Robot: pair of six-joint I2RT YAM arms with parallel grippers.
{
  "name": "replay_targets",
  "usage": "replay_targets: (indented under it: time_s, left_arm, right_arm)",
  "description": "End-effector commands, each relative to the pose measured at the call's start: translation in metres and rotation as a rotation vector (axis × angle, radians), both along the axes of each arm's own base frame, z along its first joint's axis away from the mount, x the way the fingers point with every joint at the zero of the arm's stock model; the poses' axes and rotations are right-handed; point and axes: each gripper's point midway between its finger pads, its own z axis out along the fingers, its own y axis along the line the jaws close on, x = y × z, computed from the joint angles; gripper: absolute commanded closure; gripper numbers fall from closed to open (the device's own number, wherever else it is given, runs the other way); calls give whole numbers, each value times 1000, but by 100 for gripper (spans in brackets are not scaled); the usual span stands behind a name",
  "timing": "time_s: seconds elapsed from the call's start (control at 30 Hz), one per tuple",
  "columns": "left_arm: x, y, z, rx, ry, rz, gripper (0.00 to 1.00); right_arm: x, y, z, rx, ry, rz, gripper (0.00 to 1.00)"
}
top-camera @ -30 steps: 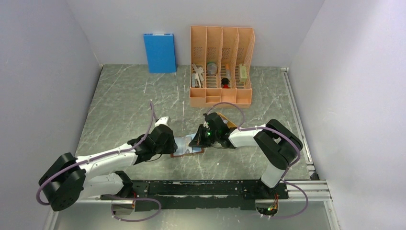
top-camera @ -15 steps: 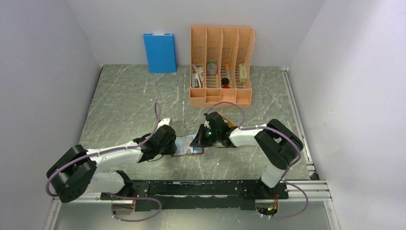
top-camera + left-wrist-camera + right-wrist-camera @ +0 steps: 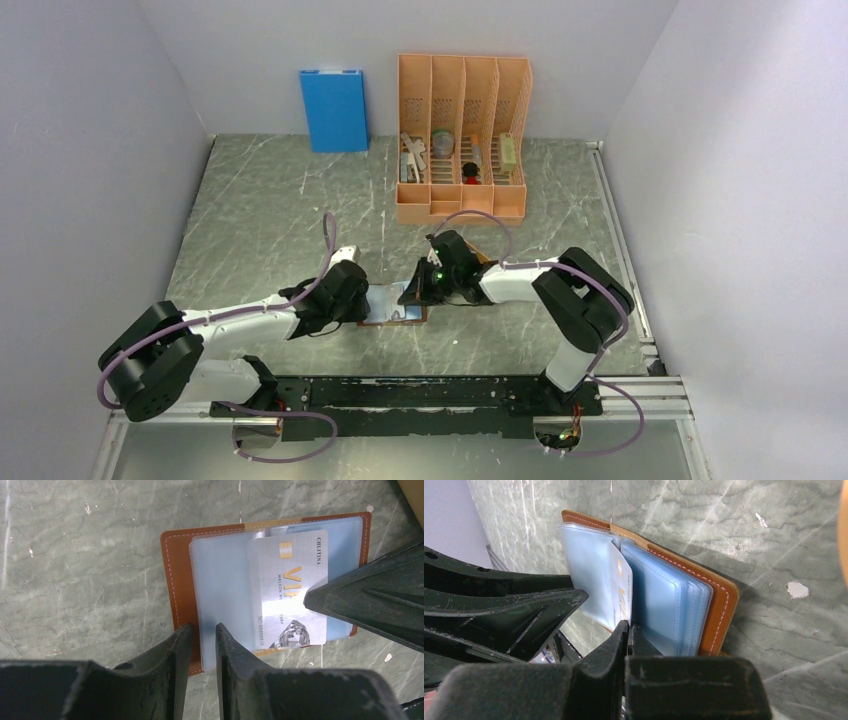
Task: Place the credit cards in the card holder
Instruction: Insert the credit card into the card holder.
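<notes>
While the right hand [image 3: 628, 630] pinches a credit card [image 3: 292, 597] over the open card holder [image 3: 176, 565], the left hand [image 3: 200, 635] straddles its sleeve edge.

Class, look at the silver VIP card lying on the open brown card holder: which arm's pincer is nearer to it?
Right. The right pincer pinches the card; the left pincer straddles the sleeve edge beside it.

From above, both arms are covering parts of the card holder [image 3: 392, 308]. In the left wrist view, the right tool [image 3: 370, 605] is hiding part of the credit card's [image 3: 290, 592] right edge, and the card's small print is blurring beyond reading.
</notes>
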Motion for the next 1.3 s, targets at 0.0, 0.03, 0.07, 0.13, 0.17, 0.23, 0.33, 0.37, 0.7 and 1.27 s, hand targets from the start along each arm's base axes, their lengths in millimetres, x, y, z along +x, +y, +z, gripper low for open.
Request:
replay_targets:
  time_s: [0.0, 0.03, 0.07, 0.13, 0.17, 0.23, 0.33, 0.37, 0.7, 1.27]
  left_arm:
    - [-8, 15, -19, 68, 44, 12, 69]
    - [-8, 14, -20, 68, 47, 11, 69]
    - [-9, 15, -20, 69, 48, 12, 69]
    - [-9, 15, -20, 67, 50, 12, 68]
    - [-9, 15, -20, 67, 49, 10, 68]
    - [-9, 15, -20, 68, 49, 10, 68]
    - [-9, 15, -20, 71, 48, 10, 68]
    - [-9, 15, -20, 71, 48, 9, 67]
    - [-9, 20, -22, 92, 49, 18, 67]
    - [-13, 20, -25, 90, 70, 14, 67]
  right_arm:
    - [-11, -7, -22, -76, 48, 36, 100]
    - [-12, -6, -22, -74, 50, 41, 100]
    - [-12, -5, -23, -73, 51, 44, 100]
    - [-12, -2, -24, -71, 53, 49, 100]
    - [-12, -1, -24, -69, 54, 51, 100]
    - [-12, 0, -24, -64, 55, 51, 100]
    - [-13, 2, -26, -61, 61, 54, 100]
    - [-12, 2, -26, -60, 63, 53, 100]
    - [0, -18, -32, -147, 8, -25, 100]
    - [-4, -5, -32, -69, 18, -37, 100]
